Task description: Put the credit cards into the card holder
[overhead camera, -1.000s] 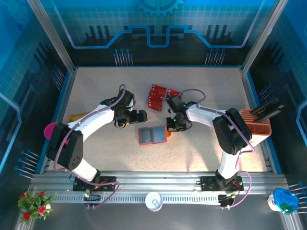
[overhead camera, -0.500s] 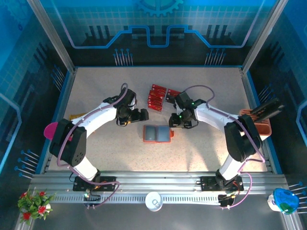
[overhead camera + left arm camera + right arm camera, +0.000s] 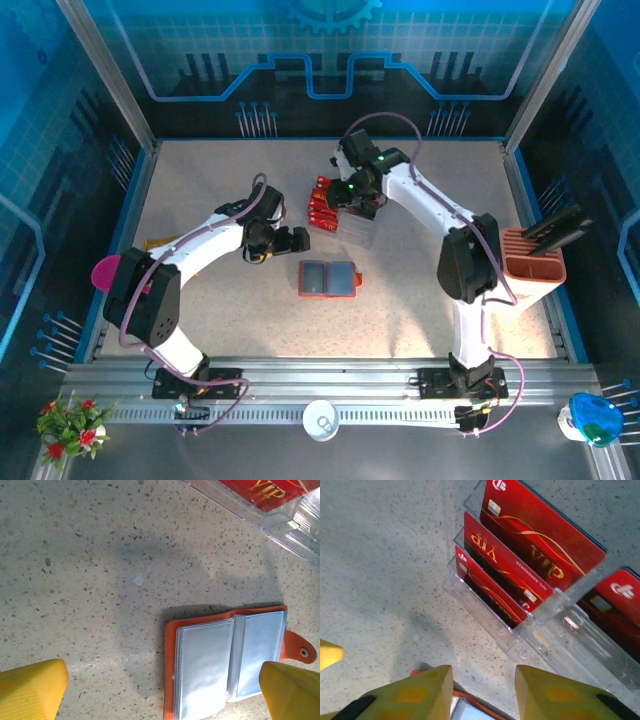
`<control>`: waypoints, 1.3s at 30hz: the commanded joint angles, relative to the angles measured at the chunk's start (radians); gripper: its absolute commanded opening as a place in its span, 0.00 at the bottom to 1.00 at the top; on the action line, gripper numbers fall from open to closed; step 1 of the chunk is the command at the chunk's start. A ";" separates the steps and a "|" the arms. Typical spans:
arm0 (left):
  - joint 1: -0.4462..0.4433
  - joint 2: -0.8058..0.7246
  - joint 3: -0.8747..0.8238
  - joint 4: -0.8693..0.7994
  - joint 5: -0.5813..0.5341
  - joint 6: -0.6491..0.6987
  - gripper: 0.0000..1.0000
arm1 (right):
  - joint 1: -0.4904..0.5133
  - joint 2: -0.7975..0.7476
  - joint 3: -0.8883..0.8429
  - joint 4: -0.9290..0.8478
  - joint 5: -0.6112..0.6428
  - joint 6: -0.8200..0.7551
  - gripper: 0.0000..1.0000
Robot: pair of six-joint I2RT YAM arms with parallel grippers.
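The wallet (image 3: 328, 279) lies open and flat on the worktop (image 3: 200, 190) with its grey pockets facing up, so a card can be slid in from above. The pockets look empty, but some tray slots are already bare, so I judge the task well under way. The red cards (image 3: 506, 560) stand on edge in the slots of a clear tray (image 3: 555, 630) just beyond the wallet, their upper edges free to pinch. The right claw (image 3: 482, 680) hangs over that tray with its yellow fingers parted and nothing between them, apparently lining up to take a card. The left claw (image 3: 162, 675) hovers above the wallet, spread wide and empty, probably placed to steady it while a card goes in.
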 commanded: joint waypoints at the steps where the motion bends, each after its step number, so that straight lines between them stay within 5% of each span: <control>1: 0.009 -0.003 -0.022 0.019 -0.002 -0.014 0.99 | 0.027 0.079 0.102 -0.127 0.048 -0.091 0.37; 24: 0.057 -0.051 -0.076 -0.014 -0.001 -0.012 0.99 | 0.138 0.315 0.322 -0.199 0.310 -0.280 0.29; 39: 0.068 -0.056 -0.092 -0.012 0.009 -0.008 0.99 | 0.151 0.368 0.348 -0.213 0.344 -0.324 0.20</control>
